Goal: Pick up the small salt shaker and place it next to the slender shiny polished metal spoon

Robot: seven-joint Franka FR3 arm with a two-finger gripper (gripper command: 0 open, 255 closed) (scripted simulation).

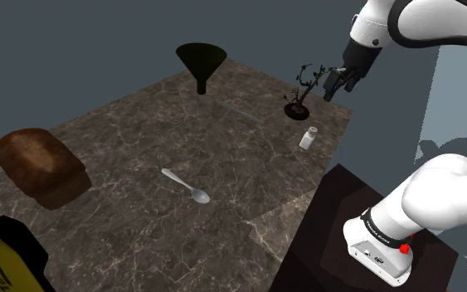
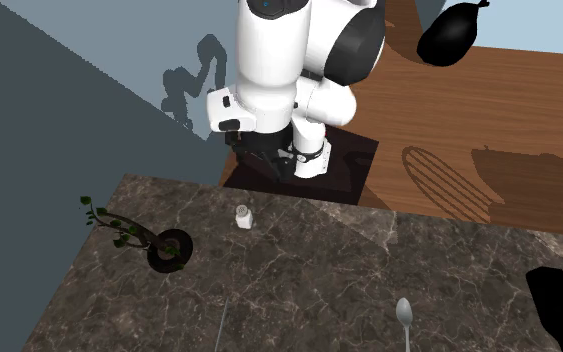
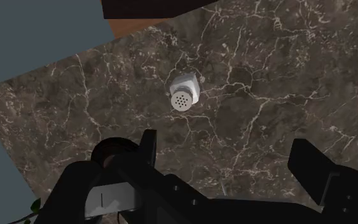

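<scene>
Spread wide and gripping nothing, my gripper (image 3: 227, 145) hangs above the dark marble counter (image 1: 124, 141), fingers pointed down, because the grasp is not yet made. The small white salt shaker (image 3: 185, 93) stands upright near the counter's edge by my stand (image 1: 335, 220). It sits just ahead of the fingers rather than between them, close to a potted plant (image 1: 296, 106). The spoon (image 1: 186, 186) lies well apart, mid-counter, so I judge a long carry is needed.
</scene>
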